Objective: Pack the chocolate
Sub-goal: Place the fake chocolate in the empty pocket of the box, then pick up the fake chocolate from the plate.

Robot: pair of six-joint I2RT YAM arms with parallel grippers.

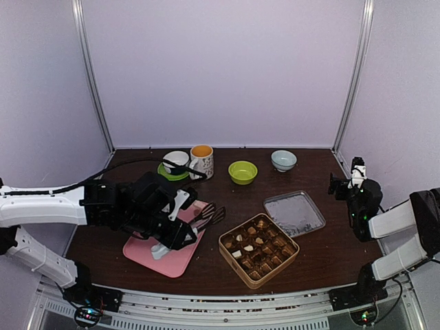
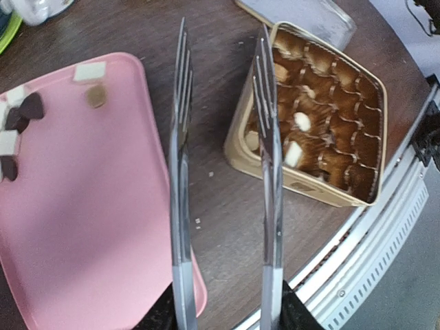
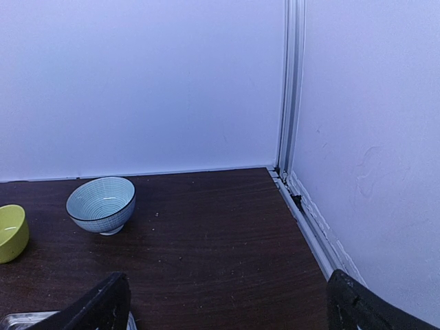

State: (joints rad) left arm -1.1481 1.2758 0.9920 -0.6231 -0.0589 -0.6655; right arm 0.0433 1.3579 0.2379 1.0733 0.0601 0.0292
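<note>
Several chocolate pieces (image 2: 31,106), dark, tan and white, lie at the far corner of the pink tray (image 2: 82,206). A few more pieces lie in the gold tin (image 2: 302,185) to the right. My left gripper (image 2: 227,316) is shut on the metal tongs (image 2: 180,172). Their fork-like tips stand spread with nothing between them, over the table between tray and tin. In the top view the left gripper (image 1: 180,230) hangs over the tray's right edge (image 1: 172,261), with the tongs (image 1: 210,214) pointing toward the tin (image 1: 230,260). My right gripper (image 1: 356,175) stays open at the far right.
The tin's lid (image 1: 294,213) lies behind the tin. Along the back stand a white cup (image 1: 176,162) on a green saucer, a mug (image 1: 201,161), a green bowl (image 1: 243,172) and a blue bowl (image 3: 102,204). The right gripper (image 3: 230,316) faces the back right corner.
</note>
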